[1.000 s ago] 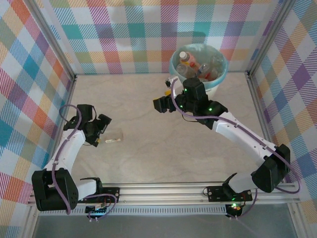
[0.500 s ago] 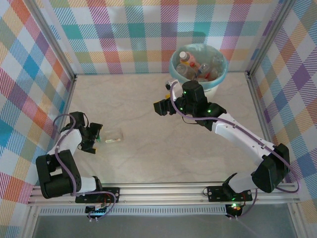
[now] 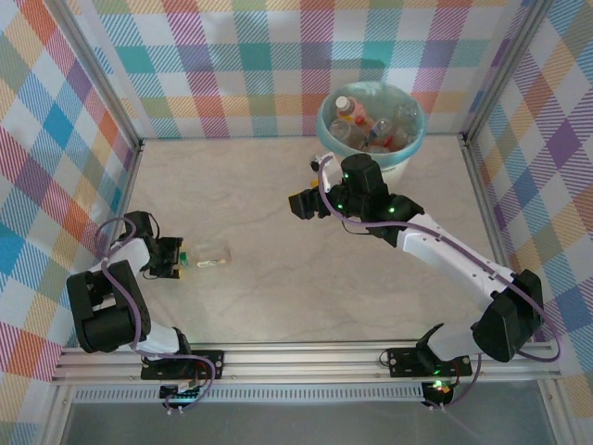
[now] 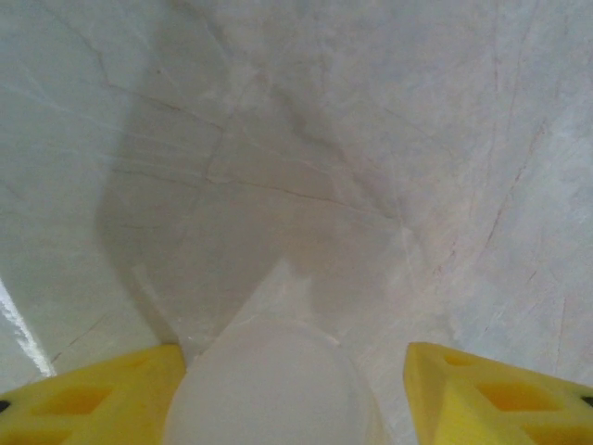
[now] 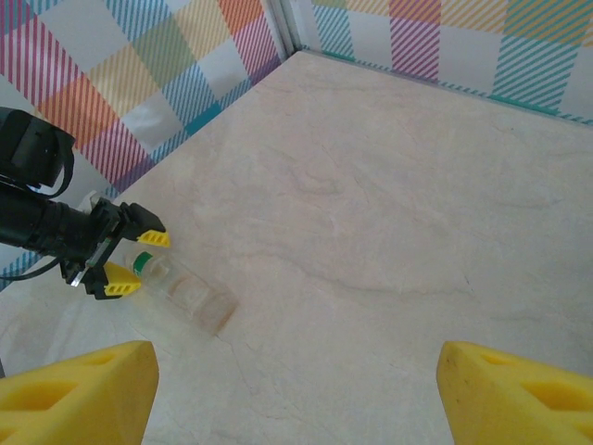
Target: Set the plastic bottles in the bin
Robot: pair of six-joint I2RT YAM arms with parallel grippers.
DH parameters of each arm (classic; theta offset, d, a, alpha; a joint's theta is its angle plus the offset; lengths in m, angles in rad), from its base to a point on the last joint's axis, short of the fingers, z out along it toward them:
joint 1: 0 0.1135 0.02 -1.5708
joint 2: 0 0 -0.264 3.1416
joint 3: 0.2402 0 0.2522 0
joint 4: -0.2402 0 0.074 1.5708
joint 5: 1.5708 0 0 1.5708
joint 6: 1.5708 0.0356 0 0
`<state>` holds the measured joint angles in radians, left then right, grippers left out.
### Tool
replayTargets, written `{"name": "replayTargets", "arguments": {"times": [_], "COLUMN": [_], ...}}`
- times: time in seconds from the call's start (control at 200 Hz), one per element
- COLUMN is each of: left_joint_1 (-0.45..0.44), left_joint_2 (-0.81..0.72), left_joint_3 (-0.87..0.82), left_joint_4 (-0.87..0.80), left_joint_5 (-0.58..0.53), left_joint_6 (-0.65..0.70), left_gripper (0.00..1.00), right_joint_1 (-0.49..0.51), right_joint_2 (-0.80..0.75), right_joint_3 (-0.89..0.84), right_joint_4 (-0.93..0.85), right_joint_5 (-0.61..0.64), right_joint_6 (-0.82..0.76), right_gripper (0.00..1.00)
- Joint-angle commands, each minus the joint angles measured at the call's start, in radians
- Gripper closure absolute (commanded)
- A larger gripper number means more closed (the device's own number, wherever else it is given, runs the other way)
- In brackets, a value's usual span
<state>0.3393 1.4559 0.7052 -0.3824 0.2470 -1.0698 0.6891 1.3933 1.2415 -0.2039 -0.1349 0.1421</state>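
Nearest the arm bases, on the left side of the table (image 3: pixel 278 297), the left end effector (image 3: pixel 179 261) sits low with its yellow fingers (image 4: pixel 93 394) spread, one on each side of the capped end of a clear bottle (image 3: pixel 215 262). It has not clenched, and the left wrist view shows a gap beside one finger. The bottle lies on its side on the table, green cap (image 5: pixel 144 264) toward the end effector and body pointing toward the middle. It looks empty, so I judge it very light, thin-walled and smooth: likely to roll or skid at a nudge and to dent under a hard squeeze. The neck just behind the cap is the stiffest part and seems the soundest hold, though a bottle held there may swing when lifted. The checked side wall (image 3: pixel 56 185) stands close behind this arm, so the open room lies to the right and farther out. Beyond, above mid-table, the right end effector (image 3: pixel 298 202) hangs released, fingers wide with nothing between them, and bare table separates it from the bottle. In the far right corner stands the bin (image 3: pixel 414 141), close to the back wall (image 3: pixel 278 56), holding several bottles (image 3: pixel 345 109); any approach must clear its raised rim.
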Motion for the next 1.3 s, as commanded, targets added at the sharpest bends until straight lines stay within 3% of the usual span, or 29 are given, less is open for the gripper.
{"name": "replayTargets", "arguments": {"times": [0.0, 0.135, 0.25, 0.525, 1.005, 1.295], "left_joint_1": [0.006, 0.005, 0.006, 0.006, -0.044, -0.258], "left_joint_2": [0.019, -0.001, -0.005, -0.115, -0.314, -0.336], "left_joint_3": [-0.024, -0.033, -0.03, 0.037, 0.238, 0.483], "left_joint_4": [0.075, 0.079, 0.077, 0.011, -0.021, 0.025], "left_joint_5": [0.038, 0.038, 0.057, 0.065, 0.164, 0.159], "left_joint_6": [-0.013, -0.01, -0.014, -0.012, -0.105, -0.204], "left_gripper": [0.42, 0.56, 0.61, 1.0, 1.0, 1.0], "right_joint_1": [0.006, 0.006, 0.006, 0.006, 0.006, 0.006], "right_joint_2": [-0.032, -0.028, -0.035, -0.066, -0.121, -0.187], "right_joint_3": [0.001, 0.016, 0.017, 0.009, 0.017, -0.107], "right_joint_4": [0.002, -0.016, -0.025, -0.032, 0.039, 0.361], "right_joint_5": [0.008, 0.013, 0.019, 0.041, 0.076, 0.081], "right_joint_6": [-0.018, -0.022, -0.019, -0.018, 0.047, 0.135], "right_gripper": [0.21, 0.21, 0.22, 0.22, 0.21, 0.17]}}
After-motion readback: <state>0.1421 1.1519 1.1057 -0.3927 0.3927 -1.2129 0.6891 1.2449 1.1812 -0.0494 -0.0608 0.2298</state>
